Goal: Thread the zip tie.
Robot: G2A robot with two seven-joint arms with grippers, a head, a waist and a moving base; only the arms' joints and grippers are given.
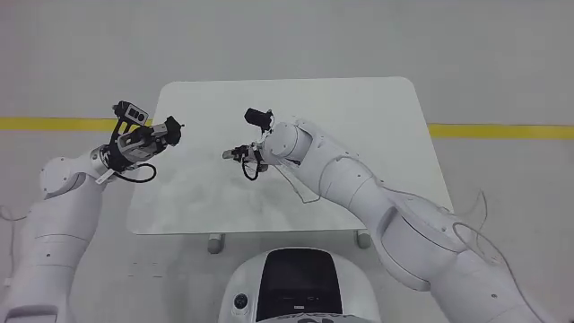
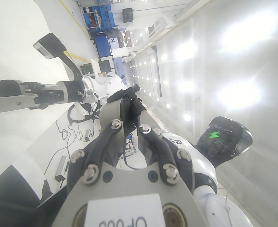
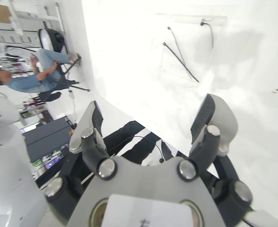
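L arm (image 1: 63, 199) + R arm (image 1: 377, 202): white glossy shells, rounded segs, dk seams at joints. Black cable loop (image 1: 136, 176) at L wrist, another under R wrist. Wrist cam (image 1: 133, 111): black box on black bracket, one per arm. L gripper (image 2: 129, 100) and R gripper (image 3: 152, 102): grey metal palm plate, black link bars, round silver pins/screws, pale grey fingers w/ black ribbed pads (image 3: 203, 115). White label (image 2: 123, 210) w/ dk print on each plate. Head (image 2: 224, 140): black glossy visor, green bolt mark. Torso (image 2: 200, 164) white, dk lettering.
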